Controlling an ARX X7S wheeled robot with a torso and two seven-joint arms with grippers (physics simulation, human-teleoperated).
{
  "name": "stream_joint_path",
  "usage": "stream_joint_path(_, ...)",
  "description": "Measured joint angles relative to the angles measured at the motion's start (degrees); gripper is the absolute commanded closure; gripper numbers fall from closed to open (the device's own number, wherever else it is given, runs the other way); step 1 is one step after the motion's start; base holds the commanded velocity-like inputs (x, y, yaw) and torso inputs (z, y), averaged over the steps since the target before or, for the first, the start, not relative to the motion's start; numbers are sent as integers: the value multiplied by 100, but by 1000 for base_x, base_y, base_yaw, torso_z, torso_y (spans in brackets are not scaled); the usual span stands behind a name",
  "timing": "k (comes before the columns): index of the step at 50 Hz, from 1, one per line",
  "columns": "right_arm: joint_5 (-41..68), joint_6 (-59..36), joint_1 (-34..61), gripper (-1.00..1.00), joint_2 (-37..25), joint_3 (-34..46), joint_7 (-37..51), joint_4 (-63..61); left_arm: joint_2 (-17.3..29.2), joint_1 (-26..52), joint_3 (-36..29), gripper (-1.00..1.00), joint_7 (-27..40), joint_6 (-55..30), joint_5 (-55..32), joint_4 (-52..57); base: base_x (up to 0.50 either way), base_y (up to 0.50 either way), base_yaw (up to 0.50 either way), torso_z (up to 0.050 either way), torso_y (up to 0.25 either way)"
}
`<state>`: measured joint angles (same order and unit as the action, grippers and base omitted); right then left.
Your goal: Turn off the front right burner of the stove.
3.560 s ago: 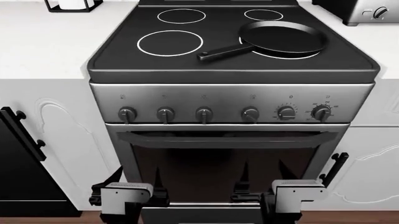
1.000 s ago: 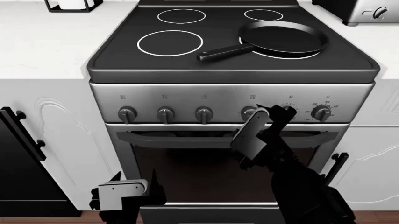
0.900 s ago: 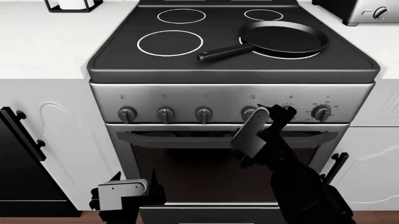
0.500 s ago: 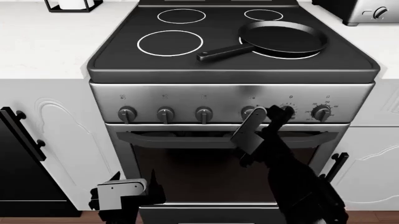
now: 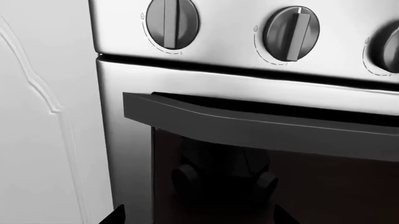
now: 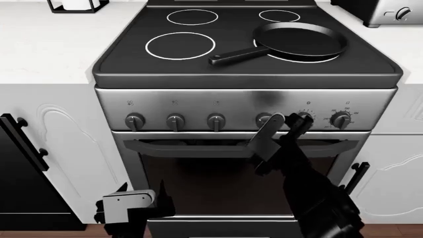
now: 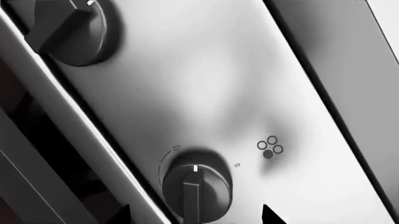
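Reaching toward the control panel of the stainless-steel stove with black glass hob (image 6: 126, 69), the right gripper (image 6: 286, 120) sits at the row of round knobs, close to the fourth round dark knob from the left (image 7: 196, 189); the wrist view shows that knob directly ahead of the claw, between the two black fingertip edges at the frame border, its white pointer mark visible; contact not confirmed.

Progress, judged: approach nearly complete; grasp and turn of the knob are left; burner taken as on.

Task target: the large thin white ring of the front right burner (image 6: 324, 57) lies above and beyond the claw on the hob, mostly covered by the black frying pan (image 6: 300, 40); only a sliver of ring shows at the pan's near edge.

Right arm pose: black forearm rises from low right, wrist tilted, the light grey gripper body angled up and toward the panel; jaws appear parted around the knob, not clenched.

Left gripper (image 6: 160, 207): low, in front of the dark oven door (image 5: 274, 186), well apart from the knobs; its fingertips appear spread, holding nothing.
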<state>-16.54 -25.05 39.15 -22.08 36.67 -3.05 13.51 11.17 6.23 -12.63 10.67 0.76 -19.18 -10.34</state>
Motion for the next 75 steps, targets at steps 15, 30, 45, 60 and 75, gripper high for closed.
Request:
stream_joint_path(15, -68, 11, 116, -100, 80, 50, 114, 287, 22, 2, -22, -100, 16, 6, -65, 18, 0, 0, 0, 0, 0)
stream_joint_path(30, -78, 117, 219, -100, 124, 94, 160, 491, 38, 11, -53, -100, 44, 35, -92, 2, 0, 0, 0, 0, 0)
stream_joint_path(45, -83, 23, 154, -100, 103, 98, 160, 316, 62, 17, -92, -100, 71, 47, -113, 1, 0, 0, 0, 0, 0)
stream_joint_path(60, -54, -75, 43, -100, 89, 83, 167, 163, 86, 27, -123, -100, 105, 58, -130, -7, 0, 0, 0, 0, 0)
stream_joint_path(75, -31, -10, 97, -100, 117, 91, 196, 267, 106, 41, -148, -100, 130, 64, -162, -28, 0, 0, 0, 0, 0)
